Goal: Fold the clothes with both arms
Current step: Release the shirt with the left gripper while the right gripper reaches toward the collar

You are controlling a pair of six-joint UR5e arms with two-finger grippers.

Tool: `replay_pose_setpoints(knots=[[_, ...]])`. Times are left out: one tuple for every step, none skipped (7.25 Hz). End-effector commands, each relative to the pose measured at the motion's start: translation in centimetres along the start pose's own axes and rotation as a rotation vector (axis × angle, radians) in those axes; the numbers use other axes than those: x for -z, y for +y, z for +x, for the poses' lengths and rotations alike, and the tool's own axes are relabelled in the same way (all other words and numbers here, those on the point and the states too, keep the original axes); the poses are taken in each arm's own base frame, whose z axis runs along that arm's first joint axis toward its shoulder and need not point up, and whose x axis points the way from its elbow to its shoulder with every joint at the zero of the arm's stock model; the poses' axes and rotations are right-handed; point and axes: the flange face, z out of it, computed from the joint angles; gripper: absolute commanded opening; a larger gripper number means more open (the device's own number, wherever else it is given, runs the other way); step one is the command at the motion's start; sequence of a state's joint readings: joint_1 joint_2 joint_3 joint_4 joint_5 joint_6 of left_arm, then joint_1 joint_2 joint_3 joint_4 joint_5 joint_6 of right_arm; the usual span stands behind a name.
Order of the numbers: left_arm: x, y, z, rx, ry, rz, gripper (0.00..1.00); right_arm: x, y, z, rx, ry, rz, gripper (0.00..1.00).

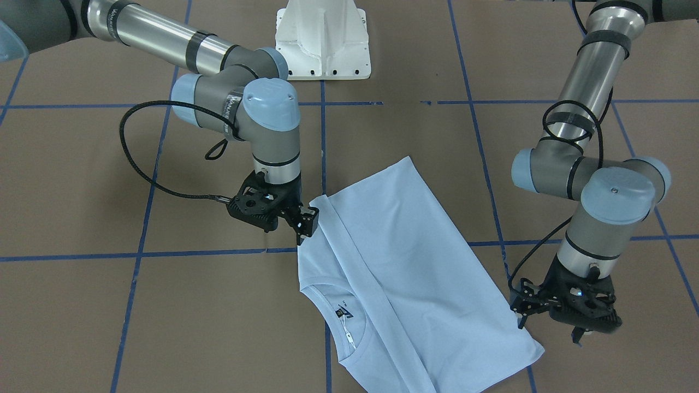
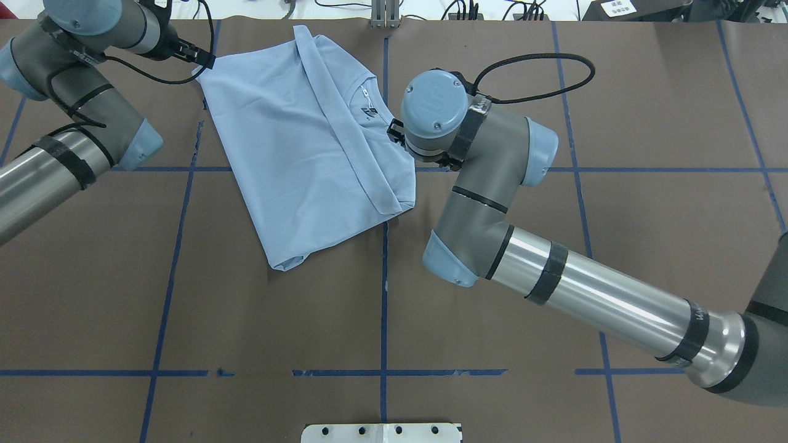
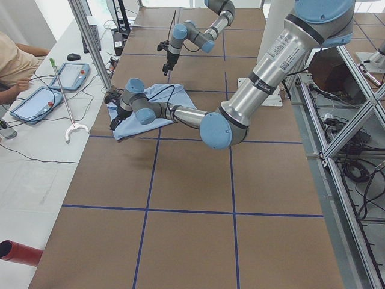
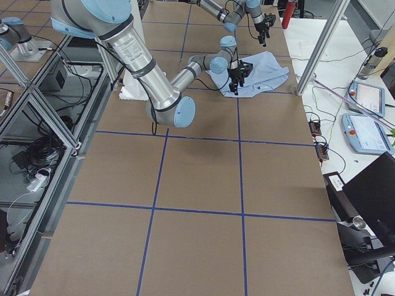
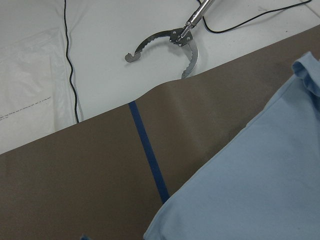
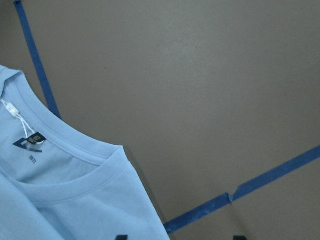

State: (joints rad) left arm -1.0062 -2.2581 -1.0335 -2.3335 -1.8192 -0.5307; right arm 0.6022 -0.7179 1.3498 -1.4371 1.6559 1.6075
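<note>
Seen overhead, the T-shirt (image 2: 295, 141) lay on the table's (image 2: 246, 338) far half, long axis 11 to 5 o'clock. The right gripper (image 1: 304, 222), jaws apart, was at its 3 o'clock edge. The left gripper (image 2: 203, 59), whose opening I could not tell, hovered by its 10 o'clock corner.

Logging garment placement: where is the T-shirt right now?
In the overhead view the T-shirt lies partly folded by the table's far edge, left of centre, between the left end effector at its far-left corner and the right end effector.
</note>
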Motion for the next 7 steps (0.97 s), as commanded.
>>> replay_pose_setpoints(knots=[[0.0,0.0,0.1,0.0,0.0,0.001,1.0,-1.4,3.5,-1.2,0.026,0.021,0.003,0.7],[0.0,0.0,0.1,0.001,0.0,0.0,1.0,-1.7,4.8,-1.2,0.035,0.023,-0.003,0.66],[0.0,0.1,-0.1,0.002,-0.001,-0.001,1.0,-2.2,5.9,-1.0,0.048,0.029,0.013,0.65],[-0.1,0.3,-0.1,0.001,0.0,-0.002,1.0,-2.8,6.9,-0.8,0.055,0.038,0.013,0.63],[0.1,0.3,0.0,0.0,0.002,0.0,1.0,-3.5,7.0,-0.5,0.059,0.051,0.02,0.6],[0.0,0.6,-0.2,0.001,0.0,-0.002,1.0,-3.9,7.3,-0.3,0.062,0.059,0.019,0.58],[0.0,0.5,-0.3,0.002,-0.001,-0.001,1.0,-4.0,7.4,-0.3,0.063,0.059,0.017,0.51]])
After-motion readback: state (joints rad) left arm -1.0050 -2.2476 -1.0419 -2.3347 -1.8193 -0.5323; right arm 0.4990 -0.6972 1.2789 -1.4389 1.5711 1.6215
